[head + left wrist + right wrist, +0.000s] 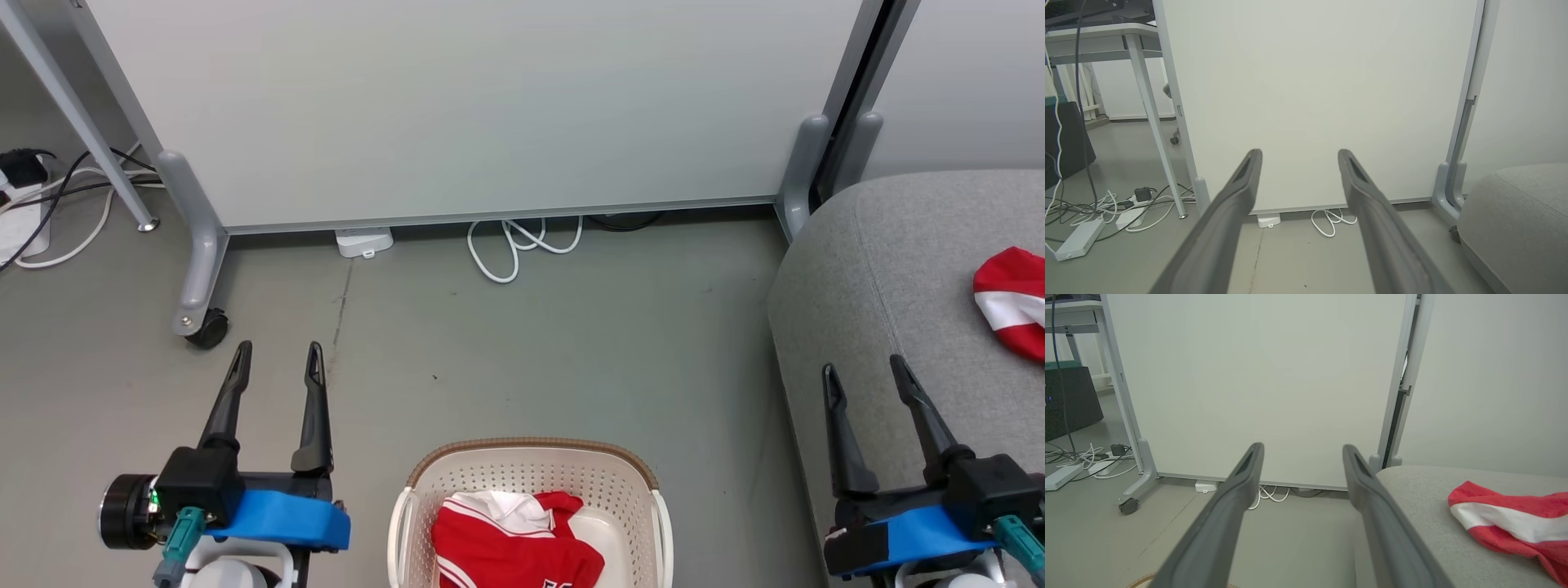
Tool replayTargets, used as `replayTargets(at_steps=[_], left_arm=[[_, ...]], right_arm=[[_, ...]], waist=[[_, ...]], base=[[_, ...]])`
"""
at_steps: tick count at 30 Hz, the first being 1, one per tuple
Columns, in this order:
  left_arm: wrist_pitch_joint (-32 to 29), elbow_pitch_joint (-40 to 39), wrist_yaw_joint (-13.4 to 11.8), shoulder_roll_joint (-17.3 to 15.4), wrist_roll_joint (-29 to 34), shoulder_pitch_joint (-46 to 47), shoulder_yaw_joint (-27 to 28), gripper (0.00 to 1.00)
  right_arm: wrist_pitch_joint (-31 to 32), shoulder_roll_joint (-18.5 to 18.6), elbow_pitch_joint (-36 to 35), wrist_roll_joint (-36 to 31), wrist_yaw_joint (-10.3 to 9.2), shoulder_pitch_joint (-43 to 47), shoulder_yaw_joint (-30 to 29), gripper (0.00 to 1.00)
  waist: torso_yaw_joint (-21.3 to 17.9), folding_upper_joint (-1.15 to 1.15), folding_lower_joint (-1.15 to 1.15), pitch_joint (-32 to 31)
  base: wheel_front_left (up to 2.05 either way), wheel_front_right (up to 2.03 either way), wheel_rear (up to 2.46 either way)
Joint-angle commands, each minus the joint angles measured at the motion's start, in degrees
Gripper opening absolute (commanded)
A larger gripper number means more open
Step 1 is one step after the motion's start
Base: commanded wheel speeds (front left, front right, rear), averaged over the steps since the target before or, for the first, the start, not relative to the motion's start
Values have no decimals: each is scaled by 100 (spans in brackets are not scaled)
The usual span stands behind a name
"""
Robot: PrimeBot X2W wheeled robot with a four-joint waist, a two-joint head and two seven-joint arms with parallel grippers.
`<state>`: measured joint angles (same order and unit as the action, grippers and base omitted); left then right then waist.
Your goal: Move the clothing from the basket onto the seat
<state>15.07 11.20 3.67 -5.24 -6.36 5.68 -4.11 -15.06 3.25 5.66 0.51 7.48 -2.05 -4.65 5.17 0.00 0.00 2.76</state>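
A crumpled red garment with white trim [510, 539] lies inside the cream basket [531, 465] at the bottom centre of the head view. A second red garment with a broad white stripe [1012, 300] [1511, 522] rests on the grey seat [898, 269] [1425, 514] at the right. My left gripper [277, 355] [1298, 155] hangs open over the floor, left of the basket, with nothing between its fingers. Over the seat's front left edge my right gripper [865, 367] [1302, 449] stands open and empty, left of the striped garment.
A white partition panel on grey castor feet [200, 286] closes off the back. White cables [522, 245] and a small white box [363, 241] lie at its base. More cables and power strips [1081, 239] spread under a desk at the far left.
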Motion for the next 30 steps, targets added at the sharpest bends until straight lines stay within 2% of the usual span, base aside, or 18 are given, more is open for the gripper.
replayTargets(at_steps=[1,23,30], left_arm=[[15,45,41,20,50,-78,48,100],[15,294,272,162,241,-175,223,100],[15,654,345,134,231,287,-80,100]], right_arm=[[-18,-22,71,-3,3,83,13,100],[-18,-40,468,159,3,131,114,100],[-18,-40,386,144,3,-147,184,100]], waist=[[12,0,0,-25],[25,0,0,-128],[-98,0,0,157]], base=[[0,0,0],[0,0,0],[0,0,0]])
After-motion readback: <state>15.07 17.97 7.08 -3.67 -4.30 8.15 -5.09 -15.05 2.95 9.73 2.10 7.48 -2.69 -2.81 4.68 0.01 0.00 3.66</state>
